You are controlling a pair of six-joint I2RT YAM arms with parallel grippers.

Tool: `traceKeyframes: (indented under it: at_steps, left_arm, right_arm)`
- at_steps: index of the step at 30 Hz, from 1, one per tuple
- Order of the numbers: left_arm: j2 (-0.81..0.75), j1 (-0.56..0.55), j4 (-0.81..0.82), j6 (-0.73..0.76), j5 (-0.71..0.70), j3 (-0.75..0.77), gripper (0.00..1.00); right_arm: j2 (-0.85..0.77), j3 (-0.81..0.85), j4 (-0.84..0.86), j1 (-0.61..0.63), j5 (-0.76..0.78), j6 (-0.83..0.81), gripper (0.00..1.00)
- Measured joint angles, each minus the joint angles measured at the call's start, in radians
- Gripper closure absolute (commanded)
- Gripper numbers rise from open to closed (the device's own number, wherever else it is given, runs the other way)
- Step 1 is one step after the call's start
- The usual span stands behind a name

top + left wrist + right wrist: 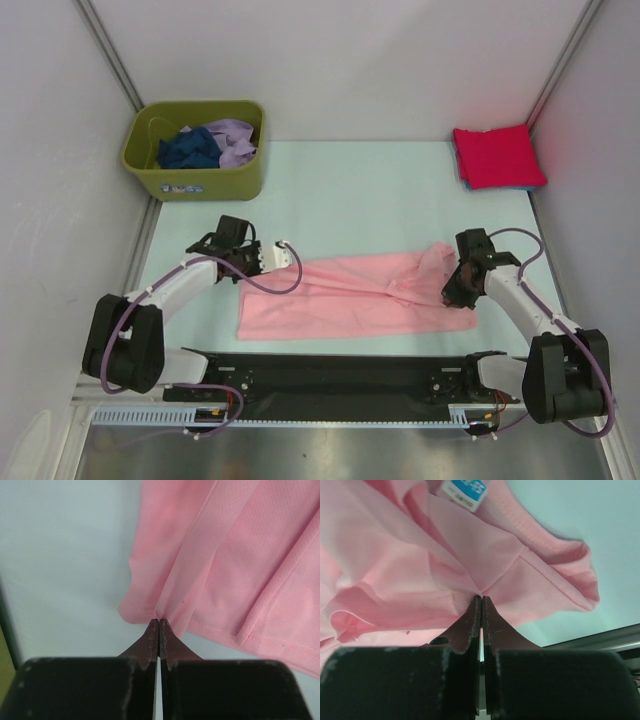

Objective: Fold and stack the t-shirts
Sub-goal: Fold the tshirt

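Where the pink t-shirt (350, 300) lies: spread on the bench (350, 190), nearer than the bin (190, 180)
Left claw (159, 620): clenched on its edge — the end closer to the bin
Right claw (481, 597): clenched near its collar — the end away from the bin
Red t-shirt (498, 155): folded, far right of the bin

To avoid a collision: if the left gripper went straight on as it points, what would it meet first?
The pink t-shirt: the left gripper is shut on its edge, and more cloth probably lies ahead.
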Motion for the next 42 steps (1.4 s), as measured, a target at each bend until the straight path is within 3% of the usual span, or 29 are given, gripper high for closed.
traceKeyframes:
  at_steps: [2, 3, 4, 6, 7, 11, 13, 14, 16, 17, 21, 27, 31, 42]
  left_arm:
    - [0.003, 0.000, 0.006, 0.008, -0.002, -0.002, 0.96]
    - [0.006, 0.000, 0.007, 0.014, -0.002, -0.002, 0.91]
    - [0.008, 0.000, 0.007, 0.016, -0.002, -0.002, 0.75]
    - [0.014, -0.001, 0.003, 0.024, -0.001, -0.003, 0.62]
    - [0.016, -0.001, -0.003, 0.023, 0.000, -0.002, 0.54]
    - [0.018, 0.000, -0.089, 0.024, 0.014, 0.013, 0.47]
    - [0.018, 0.000, -0.158, 0.023, 0.027, 0.047, 0.44]
    - [0.018, 0.000, -0.188, 0.023, 0.035, 0.071, 0.36]
    - [0.017, 0.004, -0.237, 0.018, 0.057, 0.126, 0.33]
    - [0.018, 0.010, -0.266, 0.010, 0.076, 0.161, 0.25]
    - [0.017, 0.039, -0.298, -0.044, 0.138, 0.245, 0.24]
    - [0.018, 0.055, -0.257, -0.160, 0.125, 0.241, 0.24]
    - [0.018, 0.055, -0.223, -0.206, 0.110, 0.233, 0.24]
    - [0.019, 0.055, -0.191, -0.235, 0.100, 0.212, 0.24]
  right_arm:
    - [-0.001, -0.024, 0.006, -0.006, -0.005, 0.008, 0.98]
    - [-0.001, -0.031, 0.011, -0.009, -0.007, 0.013, 0.91]
    - [-0.001, -0.033, 0.018, -0.011, -0.008, 0.018, 0.71]
    - [-0.001, -0.034, 0.032, -0.013, -0.006, 0.028, 0.56]
    - [-0.001, -0.033, 0.033, -0.013, -0.002, 0.027, 0.53]
    - [-0.033, -0.011, -0.004, -0.006, 0.037, 0.030, 0.51]
    - [-0.095, 0.029, -0.026, 0.024, 0.081, 0.024, 0.41]
    - [-0.121, 0.053, -0.029, 0.051, 0.098, 0.022, 0.39]
    - [-0.168, 0.120, -0.010, 0.129, 0.119, 0.001, 0.38]
    - [-0.172, 0.152, 0.007, 0.164, 0.123, -0.007, 0.38]
    - [-0.082, 0.212, 0.092, 0.224, 0.078, -0.036, 0.42]
    - [0.208, 0.214, 0.190, 0.226, -0.040, -0.083, 0.58]
    - [0.309, 0.214, 0.222, 0.233, -0.128, -0.102, 0.75]
    - [0.184, 0.051, 0.260, 0.327, -0.256, -0.050, 0.80]
